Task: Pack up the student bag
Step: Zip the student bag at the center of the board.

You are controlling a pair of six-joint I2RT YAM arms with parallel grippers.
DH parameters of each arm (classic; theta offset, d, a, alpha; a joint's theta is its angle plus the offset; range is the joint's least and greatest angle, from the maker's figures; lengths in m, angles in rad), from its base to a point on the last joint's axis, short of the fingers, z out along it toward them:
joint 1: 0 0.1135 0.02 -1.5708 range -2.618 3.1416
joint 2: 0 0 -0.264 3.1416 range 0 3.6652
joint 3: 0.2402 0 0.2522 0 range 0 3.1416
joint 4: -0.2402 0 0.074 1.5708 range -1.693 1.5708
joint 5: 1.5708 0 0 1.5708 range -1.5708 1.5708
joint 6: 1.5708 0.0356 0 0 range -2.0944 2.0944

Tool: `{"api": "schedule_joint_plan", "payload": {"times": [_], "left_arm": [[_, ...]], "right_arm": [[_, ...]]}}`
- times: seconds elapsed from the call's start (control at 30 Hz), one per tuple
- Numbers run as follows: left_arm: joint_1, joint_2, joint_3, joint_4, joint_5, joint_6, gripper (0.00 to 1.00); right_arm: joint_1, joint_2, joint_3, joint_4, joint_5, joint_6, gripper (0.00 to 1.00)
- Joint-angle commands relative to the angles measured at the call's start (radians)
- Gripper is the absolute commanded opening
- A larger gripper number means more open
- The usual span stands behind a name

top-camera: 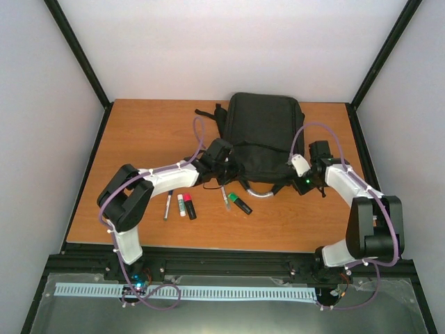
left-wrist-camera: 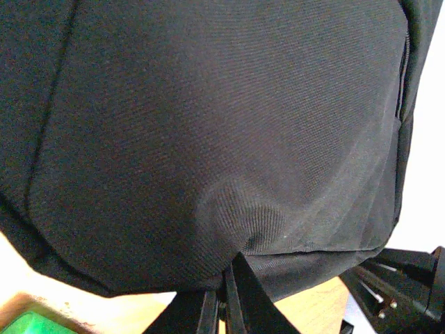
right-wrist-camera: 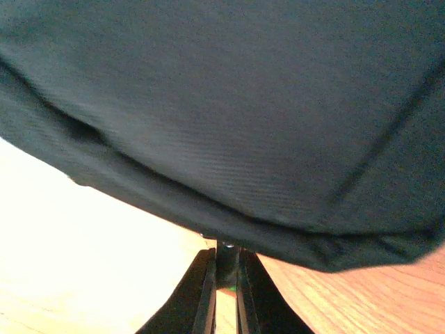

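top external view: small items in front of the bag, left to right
dark pen, white marker, black marker with pink-red cap, thin pen, green highlighter

Overhead, I see even, soft light; beneath the student bag (right-wrist-camera: 222, 104) my right wrist view glares white, blurred.

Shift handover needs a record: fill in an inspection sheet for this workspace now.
Surface: wooden table, bare at the right.
Job's things: black student bag lying at far centre.
Clutter: pens, markers and a green highlighter loose in front of the bag.
Grippers: left gripper and right gripper both shut at the bag's near edge; pinch on fabric unclear.
Cables: purple cables looped along both arms.
Surroundings: white walls, black frame posts.
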State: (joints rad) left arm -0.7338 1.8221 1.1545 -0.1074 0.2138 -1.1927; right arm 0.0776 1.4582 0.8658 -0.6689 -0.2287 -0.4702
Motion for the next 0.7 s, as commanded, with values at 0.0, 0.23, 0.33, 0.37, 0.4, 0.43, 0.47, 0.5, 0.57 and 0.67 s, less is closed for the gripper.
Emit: {"api": "schedule_joint_plan", "payload": {"times": [0.0, 0.23, 0.33, 0.37, 0.4, 0.43, 0.47, 0.5, 0.57, 0.67], "left_arm": [[0.002, -0.058, -0.013, -0.046, -0.019, 0.091, 0.01], [0.002, -0.087, -0.044, -0.027, 0.008, 0.165, 0.01], [0.002, -0.089, -0.044, -0.023, 0.023, 0.187, 0.01], [0.002, -0.086, -0.042, -0.024, 0.031, 0.195, 0.01], [0.002, -0.084, -0.038, -0.030, 0.035, 0.199, 0.01], [0.002, -0.079, -0.035, -0.037, 0.037, 0.202, 0.01], [0.002, -0.076, -0.033, -0.040, 0.041, 0.207, 0.01], [0.003, -0.073, -0.033, -0.039, 0.047, 0.211, 0.01], [0.003, -0.066, -0.033, -0.035, 0.064, 0.218, 0.01], [0.002, -0.056, -0.033, -0.027, 0.089, 0.230, 0.01]], "right_arm": [[-0.079, -0.001, 0.010, -0.042, 0.070, -0.079, 0.03], [-0.154, 0.094, 0.071, 0.049, 0.085, -0.144, 0.03], [-0.180, 0.168, 0.132, 0.061, 0.063, -0.133, 0.03], [-0.186, 0.188, 0.150, 0.064, 0.060, -0.130, 0.03], [-0.190, 0.206, 0.167, 0.072, 0.061, -0.128, 0.03], [-0.193, 0.220, 0.183, 0.080, 0.063, -0.128, 0.03], [-0.195, 0.236, 0.199, 0.085, 0.066, -0.128, 0.03], [-0.199, 0.251, 0.216, 0.088, 0.069, -0.126, 0.03], [-0.206, 0.279, 0.254, 0.097, 0.072, -0.125, 0.03], [-0.216, 0.322, 0.293, 0.112, 0.074, -0.123, 0.03]]}}
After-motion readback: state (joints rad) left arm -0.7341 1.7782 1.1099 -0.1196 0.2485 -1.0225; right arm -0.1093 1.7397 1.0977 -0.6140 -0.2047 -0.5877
